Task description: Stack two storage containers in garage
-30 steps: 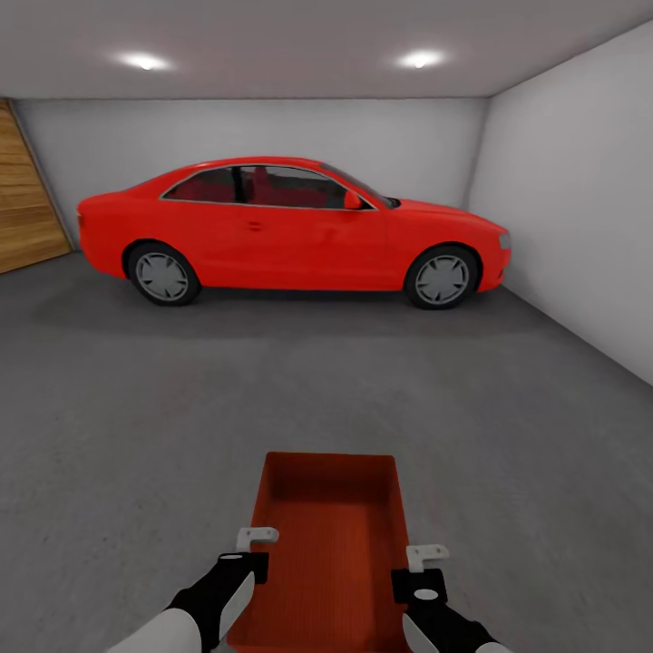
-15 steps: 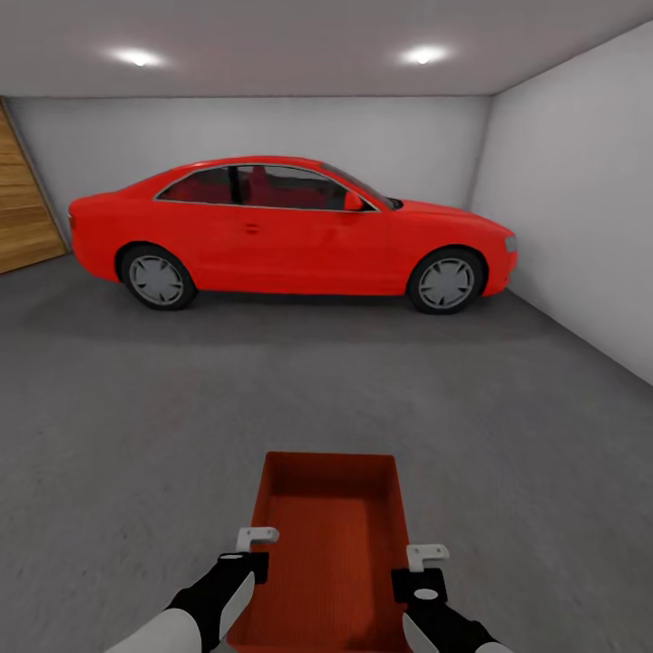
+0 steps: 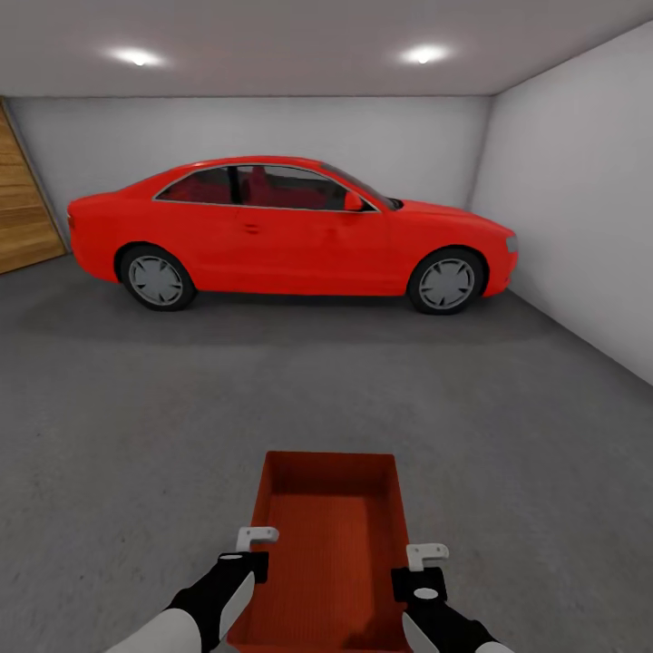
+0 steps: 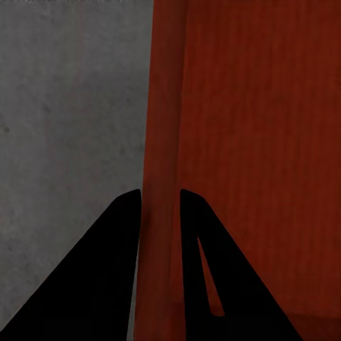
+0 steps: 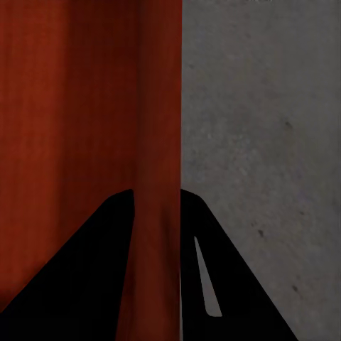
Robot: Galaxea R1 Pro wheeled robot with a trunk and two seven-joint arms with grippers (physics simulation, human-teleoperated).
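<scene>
Carrying step: both claws grasp an orange-red ribbed lidless storage container over the garage's grey concrete floor.
Left claw and right claw each pinch a side wall; next, I judge, lower it level before releasing.

The head camera sits high and looks forward and down across the grey concrete floor toward a red car parked broadside at the far wall, both arms at its lower edge. Each wrist camera looks along its fingers from very close: the left gripper and the right gripper each straddle a long side wall of the orange-red container. All three views share that bin and the concrete beside it
</scene>
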